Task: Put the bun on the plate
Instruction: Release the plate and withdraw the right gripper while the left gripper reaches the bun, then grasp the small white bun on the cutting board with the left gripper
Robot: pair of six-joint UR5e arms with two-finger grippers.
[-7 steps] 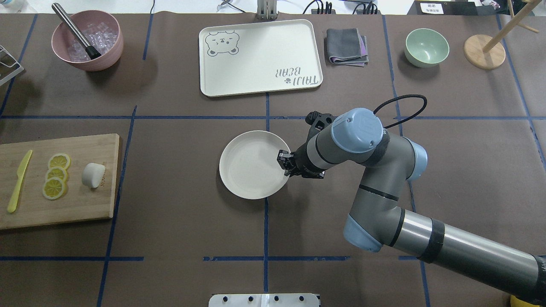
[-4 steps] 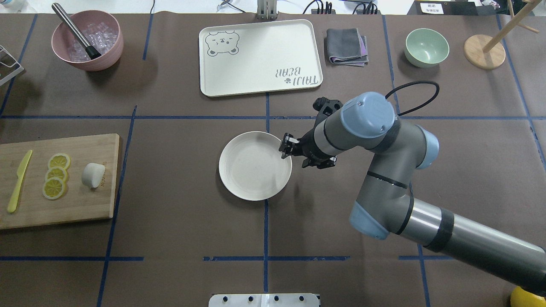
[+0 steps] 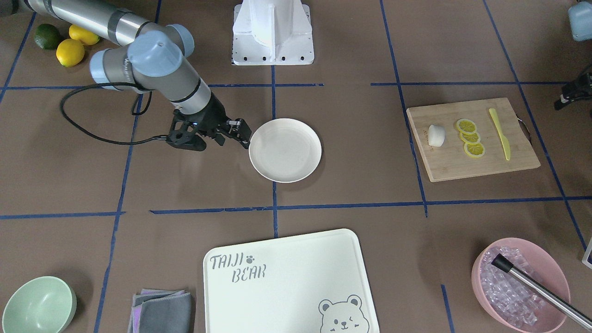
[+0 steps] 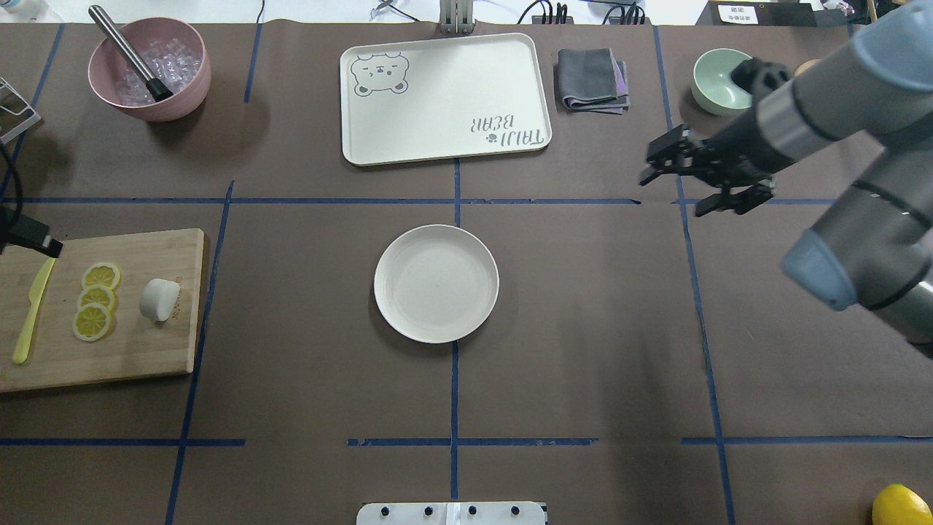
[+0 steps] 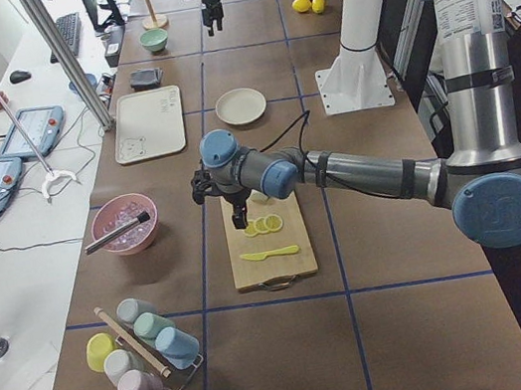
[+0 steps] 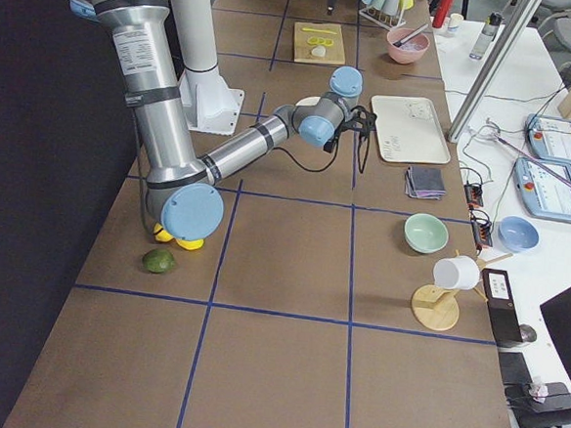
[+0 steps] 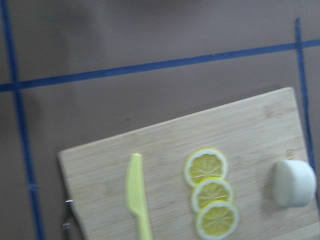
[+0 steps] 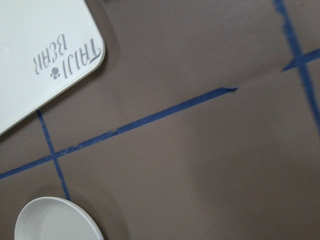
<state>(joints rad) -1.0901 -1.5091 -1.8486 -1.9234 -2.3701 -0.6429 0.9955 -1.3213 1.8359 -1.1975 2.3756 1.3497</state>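
The bun [image 4: 159, 299] [image 3: 436, 135] [image 7: 295, 183] lies on the wooden cutting board [image 4: 131, 357], beside the lemon slices. The plate [image 4: 436, 283] [image 3: 285, 149] [image 8: 55, 222] sits bare at the table's middle. In the overhead view my right gripper [image 4: 651, 168] hangs open and holding nothing, far right of the plate. The front-facing view shows it [image 3: 243, 133] open right beside the plate's rim. My left gripper [image 5: 240, 221] hovers above the board's far-left end, short of the bun. Its fingers are spread open.
Lemon slices [image 4: 95, 300] and a yellow knife [image 4: 33, 310] share the board. At the back stand a pink bowl [image 4: 149, 69] of ice, the bear tray [image 4: 444, 98], a folded cloth [image 4: 592, 80] and a green bowl [image 4: 718, 80]. Lemons [image 3: 69, 44] lie near the robot's right.
My right gripper has left the plate's right rim and swung far right and back, toward the green bowl. A black part of the left arm has entered at the left edge.
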